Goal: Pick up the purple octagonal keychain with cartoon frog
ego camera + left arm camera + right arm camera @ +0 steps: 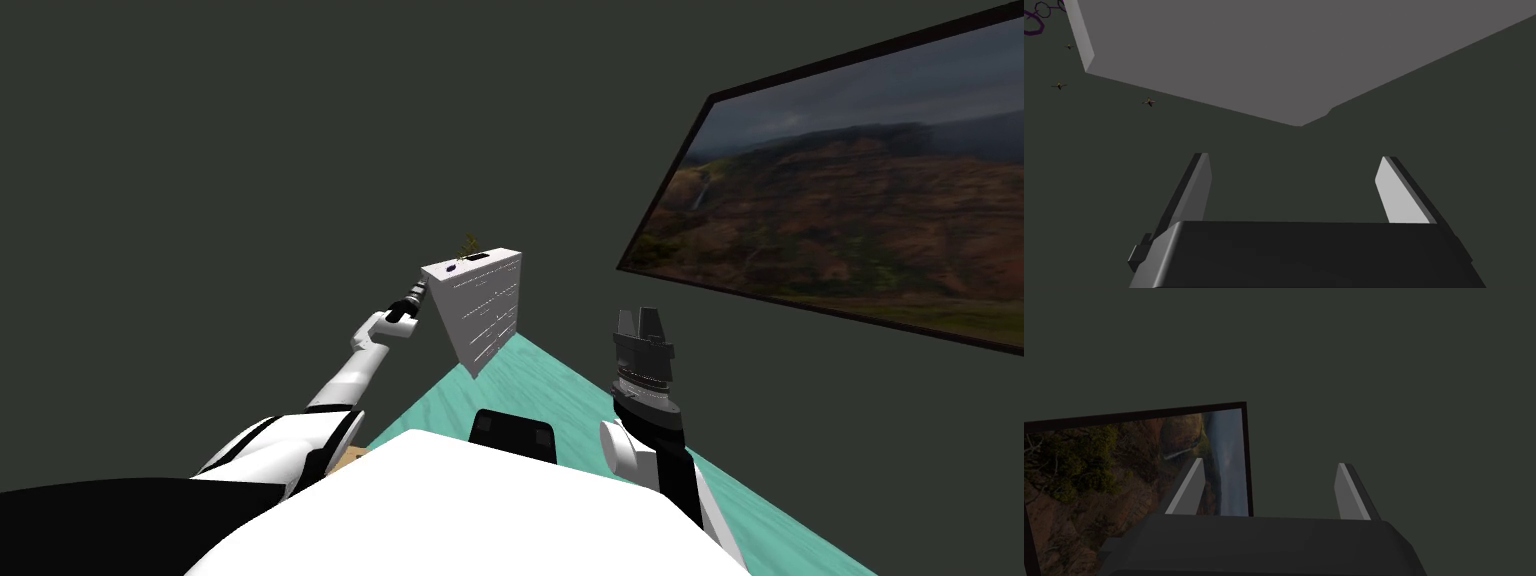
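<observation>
Left arm stretched forward. Left gripper (418, 293) sits just beside the upper near corner of a white chest of drawers (485, 312) standing on a teal floor (560, 390).

Jaws spread wide, about 1/3 of the wrist frame apart, nothing between them. In the left wrist view the left gripper (1294, 157) points past a grey corner of the chest of drawers (1224, 50), which is ahead of the jaws and not touching them.

Purple keychain (451, 267): a small dark-purple spot on top of the chest of drawers, at the end nearest the left gripper. Frog detail too small to tell. The left wrist view shows it as thin purple ring outlines (1033, 22) beyond the chest's edge, well off to one side of the jaws.

Also on the top are 1 flat dark rectangle (478, 258) and 1 small plant (468, 244) behind it.

Right gripper (638, 312) is raised beside the chest, well apart from the drawers. Its jaws (1271, 462) stand open somewhat less wide and hold nothing.
</observation>
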Controlling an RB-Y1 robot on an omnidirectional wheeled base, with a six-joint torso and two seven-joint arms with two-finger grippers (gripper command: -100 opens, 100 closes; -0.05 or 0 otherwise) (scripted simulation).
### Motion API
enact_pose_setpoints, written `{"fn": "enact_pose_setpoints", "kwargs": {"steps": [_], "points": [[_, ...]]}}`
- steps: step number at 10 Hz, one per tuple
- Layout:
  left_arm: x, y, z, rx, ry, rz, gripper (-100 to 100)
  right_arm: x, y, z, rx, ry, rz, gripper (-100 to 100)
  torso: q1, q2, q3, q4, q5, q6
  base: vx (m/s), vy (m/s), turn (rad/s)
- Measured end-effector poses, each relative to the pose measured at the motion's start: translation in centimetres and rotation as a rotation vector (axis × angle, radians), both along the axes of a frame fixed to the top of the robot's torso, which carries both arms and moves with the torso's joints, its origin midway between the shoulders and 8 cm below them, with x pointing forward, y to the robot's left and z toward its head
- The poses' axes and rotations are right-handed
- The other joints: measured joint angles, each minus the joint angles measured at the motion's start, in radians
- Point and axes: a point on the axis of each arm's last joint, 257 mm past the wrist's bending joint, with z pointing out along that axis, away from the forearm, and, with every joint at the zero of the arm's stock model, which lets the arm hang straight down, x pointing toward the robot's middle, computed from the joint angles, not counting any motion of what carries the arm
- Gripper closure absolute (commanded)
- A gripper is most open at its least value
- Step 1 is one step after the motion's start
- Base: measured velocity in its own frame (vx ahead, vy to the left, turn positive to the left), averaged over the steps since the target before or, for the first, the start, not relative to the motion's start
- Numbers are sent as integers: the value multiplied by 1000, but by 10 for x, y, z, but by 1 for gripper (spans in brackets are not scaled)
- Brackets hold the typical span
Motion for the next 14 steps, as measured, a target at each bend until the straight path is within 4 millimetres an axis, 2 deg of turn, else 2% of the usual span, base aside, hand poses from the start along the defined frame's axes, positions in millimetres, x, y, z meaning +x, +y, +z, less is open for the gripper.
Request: {"fn": "enact_pose_setpoints", "kwargs": {"steps": [1, 2, 3, 4, 7, 9, 12, 14], "points": [[2, 17, 10, -6, 4, 34, -100, 0, 0, 0, 0, 0, 0, 0, 0, 0, 0, 0, 0, 0, 12, -92, 55], [4, 30, 9, -20, 16, 64, -100, 0, 0, 0, 0, 0, 0, 0, 1, 0, 0, 0, 0, 0, 4, -117, 76], [8, 46, 21, -29, 16, 97, -100, 0, 0, 0, 0, 0, 0, 0, -1, 0, 0, 0, 0, 0, 3, -106, 40], [8, 58, 23, -47, 28, 129, -100, 0, 0, 0, 0, 0, 0, 0, 0, 1, 0, 0, 0, 0, 4, -136, 61], [8, 102, 50, -99, 28, 227, -100, 0, 0, 0, 0, 0, 0, 0, -1, 0, 0, 0, 0, 0, 14, -110, 42], [4, 118, 49, -134, 45, 272, -100, 0, 0, 0, 0, 0, 0, 0, 4, 1, 1, 0, 1, 0, 0, -48, 17], [-4, 154, 68, -208, 39, 361, -100, 0, 0, 0, 0, 0, 0, 0, 0, 1, 1, 0, 0, 0, -2, -103, 32], [-6, 163, 71, -244, 46, 396, -100, 0, 0, 0, 0, 0, 0, 0, 2, 1, 1, 0, 1, 0, 9, -67, 12]]}}
